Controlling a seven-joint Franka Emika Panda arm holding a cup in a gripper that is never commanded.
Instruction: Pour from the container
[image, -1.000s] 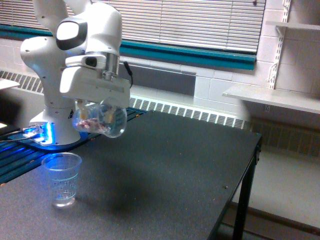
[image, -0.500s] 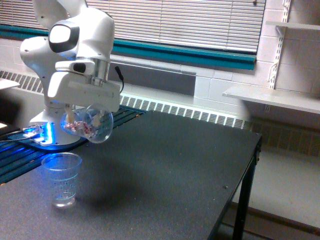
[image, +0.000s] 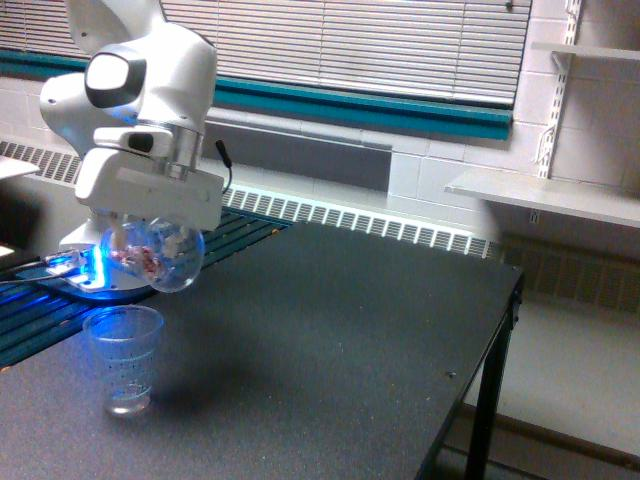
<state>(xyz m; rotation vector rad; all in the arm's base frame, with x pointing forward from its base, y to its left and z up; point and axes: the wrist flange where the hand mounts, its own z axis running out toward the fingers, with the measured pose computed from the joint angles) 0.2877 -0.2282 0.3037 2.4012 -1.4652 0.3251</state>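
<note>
Holding the container on its side, the gripper hangs over the tabletop at about 9 o'clock in the exterior view. Fingers are mostly hidden under the white hand housing; they look clamped on the container's wall, though how wide they stand can't be read. Small pinkish bits sit inside the container, none seen falling. Its round end faces the camera, tilted so the contents can likely slide toward the rim. The ribbed cup stands upright at 8 o'clock, just below and slightly to the exterior view's left of the container, not touching it; probably the target, parked there to catch the pour. Blue glow from the arm base tints both cups.

Versus the earlier frames: arm and container have shifted toward the exterior view's left and a little lower, from well off the cup to nearly above it. Ribbed cup has not moved.
</note>
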